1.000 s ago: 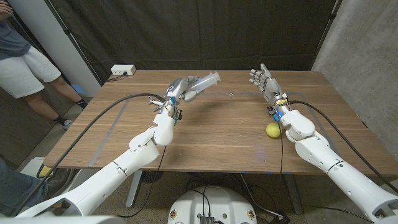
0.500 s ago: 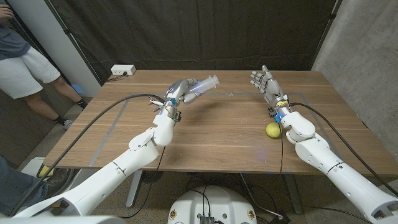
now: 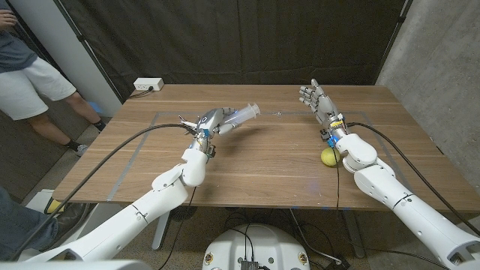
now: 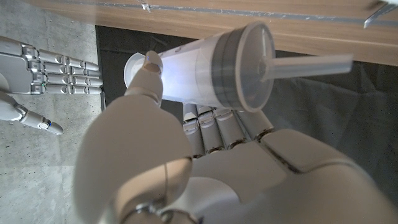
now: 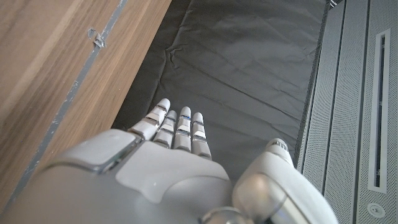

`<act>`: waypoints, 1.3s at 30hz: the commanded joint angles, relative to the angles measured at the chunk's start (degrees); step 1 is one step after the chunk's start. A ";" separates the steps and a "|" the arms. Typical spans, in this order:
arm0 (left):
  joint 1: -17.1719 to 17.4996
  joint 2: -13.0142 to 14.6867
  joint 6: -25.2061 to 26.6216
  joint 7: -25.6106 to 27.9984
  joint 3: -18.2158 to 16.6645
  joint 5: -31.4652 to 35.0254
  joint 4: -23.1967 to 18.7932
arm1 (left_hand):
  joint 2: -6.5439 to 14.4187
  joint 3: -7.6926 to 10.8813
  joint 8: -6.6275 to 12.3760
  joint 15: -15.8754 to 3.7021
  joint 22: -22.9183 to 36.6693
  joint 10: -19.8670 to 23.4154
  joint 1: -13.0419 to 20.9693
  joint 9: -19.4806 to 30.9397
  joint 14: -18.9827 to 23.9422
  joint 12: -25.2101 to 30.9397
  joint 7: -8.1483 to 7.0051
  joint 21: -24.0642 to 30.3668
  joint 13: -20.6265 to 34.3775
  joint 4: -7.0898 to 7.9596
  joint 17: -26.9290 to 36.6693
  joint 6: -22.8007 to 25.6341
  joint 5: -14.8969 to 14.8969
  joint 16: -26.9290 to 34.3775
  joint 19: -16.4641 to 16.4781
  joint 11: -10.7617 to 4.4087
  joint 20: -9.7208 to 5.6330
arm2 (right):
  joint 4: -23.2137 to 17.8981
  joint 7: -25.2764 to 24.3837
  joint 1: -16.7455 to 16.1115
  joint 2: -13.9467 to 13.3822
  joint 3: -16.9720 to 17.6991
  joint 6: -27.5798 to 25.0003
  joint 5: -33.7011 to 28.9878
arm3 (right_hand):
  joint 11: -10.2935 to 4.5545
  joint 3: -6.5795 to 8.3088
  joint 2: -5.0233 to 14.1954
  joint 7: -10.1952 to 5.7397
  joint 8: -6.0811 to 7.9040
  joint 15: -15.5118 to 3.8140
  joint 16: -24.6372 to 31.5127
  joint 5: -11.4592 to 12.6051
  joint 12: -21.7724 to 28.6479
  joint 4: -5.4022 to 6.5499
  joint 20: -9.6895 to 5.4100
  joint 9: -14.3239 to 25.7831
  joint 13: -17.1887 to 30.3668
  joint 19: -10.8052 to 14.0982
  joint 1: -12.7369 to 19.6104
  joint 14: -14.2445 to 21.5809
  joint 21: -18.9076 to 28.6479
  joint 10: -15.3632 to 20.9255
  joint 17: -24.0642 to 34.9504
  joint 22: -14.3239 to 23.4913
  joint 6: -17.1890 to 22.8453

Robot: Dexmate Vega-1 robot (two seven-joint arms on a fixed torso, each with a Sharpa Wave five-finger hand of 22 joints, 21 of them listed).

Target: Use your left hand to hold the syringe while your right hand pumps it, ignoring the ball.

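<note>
A person [image 3: 26, 71] in a gray shirt and white shorts stands at about ten o'clock, past the far left corner of the wooden tabletop [image 3: 262, 161]. A white power strip [image 3: 148, 85] lies near that far left corner of the tabletop.

Toward eleven o'clock, the left robot hand [image 3: 210, 120] is up off the wood and holds the clear syringe [image 3: 238, 116]. Its fingers [image 4: 214, 127] wrap around the barrel and its thumb [image 4: 149, 71] presses on the other side. The syringe lies almost level, and its far end points toward the right side of the tabletop. In the left wrist view a thin clear rod sticks out of the wide end of the barrel.

Toward one o'clock, the right robot hand [image 3: 318, 100] stands well apart from the syringe. Its fingers [image 5: 177, 127] are straight and close together, and it holds nothing. A yellow ball [image 3: 329, 157] lies on the tabletop just beside the right wrist, on the near side.
</note>
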 commanded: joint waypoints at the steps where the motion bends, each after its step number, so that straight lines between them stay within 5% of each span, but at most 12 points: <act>1: 2.14 -1.27 0.45 3.01 -0.17 -1.67 1.31 | 1.01 11.41 0.32 -5.05 0.34 3.01 -0.77 0.20 2.18 0.32 -2.92 -0.29 0.16 10.72 0.15 4.55 0.21 0.04 -0.45 -3.19 0.07 | 1.31 0.28 0.53 0.63 -0.54 -0.16 0.23 | 0.24 -0.35 0.47 -0.03 -0.10 0.09 -0.15 0.49 0.09 0.01 -1.00 0.04 0.06 0.38 0.15 0.15 0.10 0.14 0.08 0.01 0.20; 39: 1.81 0.39 7.28 -2.04 3.76 2.02 0.26 | 1.42 12.07 -0.03 -4.42 0.44 1.62 -0.88 0.16 -0.25 0.21 -2.96 -1.05 0.40 10.79 0.45 3.79 0.24 -0.12 -2.79 -3.30 0.43 | -1.21 0.34 -0.95 -1.41 -0.32 -3.32 0.64 | 0.35 -0.51 0.58 -0.21 -0.23 0.13 -0.29 0.49 -0.11 -0.02 -0.87 0.06 0.08 0.29 0.10 0.19 -0.13 0.27 0.11 0.02 0.32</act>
